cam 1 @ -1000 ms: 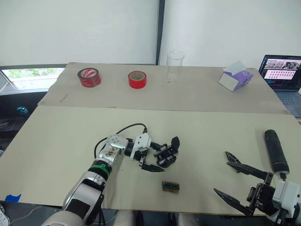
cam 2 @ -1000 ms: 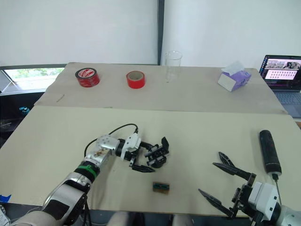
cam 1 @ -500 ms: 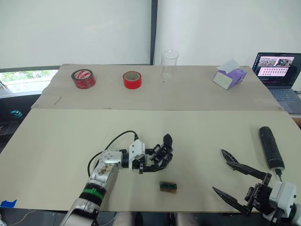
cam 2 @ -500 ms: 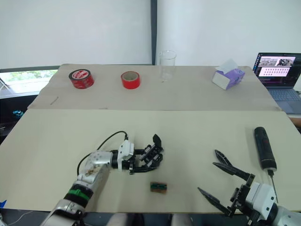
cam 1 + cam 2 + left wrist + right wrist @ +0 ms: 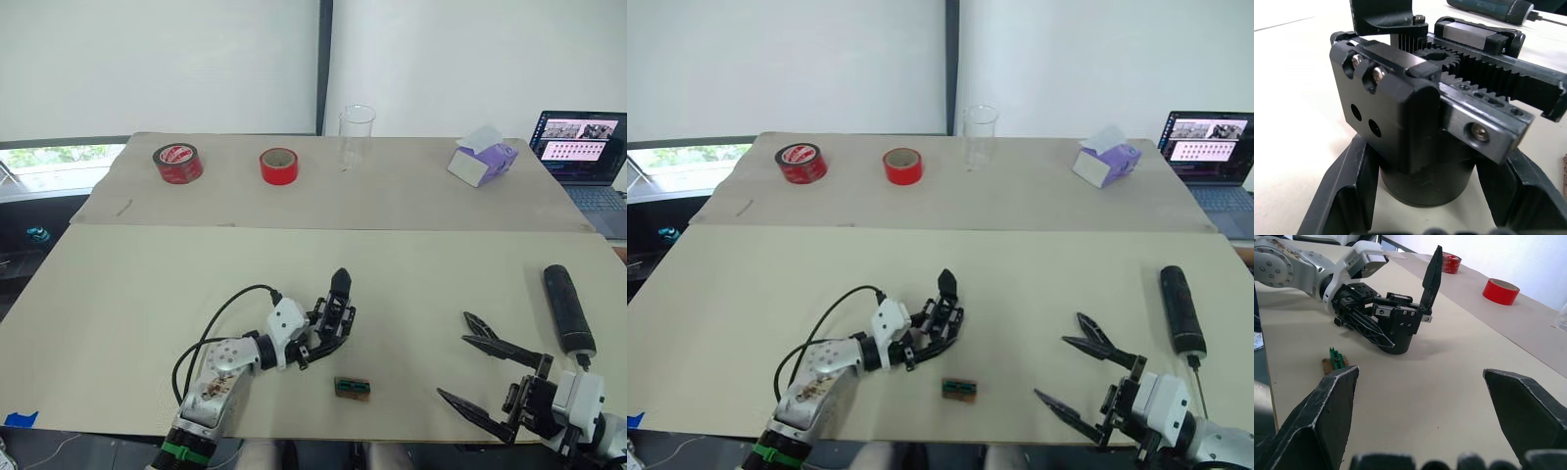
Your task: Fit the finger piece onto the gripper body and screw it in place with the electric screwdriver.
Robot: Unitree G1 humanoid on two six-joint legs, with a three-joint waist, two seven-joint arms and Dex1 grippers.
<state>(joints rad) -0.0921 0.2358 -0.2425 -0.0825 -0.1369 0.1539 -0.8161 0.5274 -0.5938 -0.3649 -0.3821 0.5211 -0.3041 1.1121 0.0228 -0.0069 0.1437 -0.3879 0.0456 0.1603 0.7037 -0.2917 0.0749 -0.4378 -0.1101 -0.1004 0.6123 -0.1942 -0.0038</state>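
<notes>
My left gripper [image 5: 326,335] is shut on the gripper body [image 5: 331,321], a blocky black part with a toothed rack and a stubby cylinder [image 5: 1425,171], which rests on the table. Its fingers [image 5: 1347,196] flank the cylinder on both sides. The slim black finger piece [image 5: 1432,276] stands up from one end of the body. At the far right the electric screwdriver [image 5: 568,308] lies on the table, bit toward the near edge. Just left of it, my right gripper [image 5: 452,354] is open near the front edge with nothing between its fingers.
A small green-and-brown block [image 5: 353,388] lies just in front of the gripper body. On the back table stand two red tape rolls [image 5: 177,162] [image 5: 280,164], a clear cup [image 5: 357,137], a purple tissue box [image 5: 480,162] and a laptop [image 5: 586,147].
My left arm has swung so it reaches in from the near edge, and the gripper body turned with it; the finger piece now points up and away. The right gripper has barely moved.
</notes>
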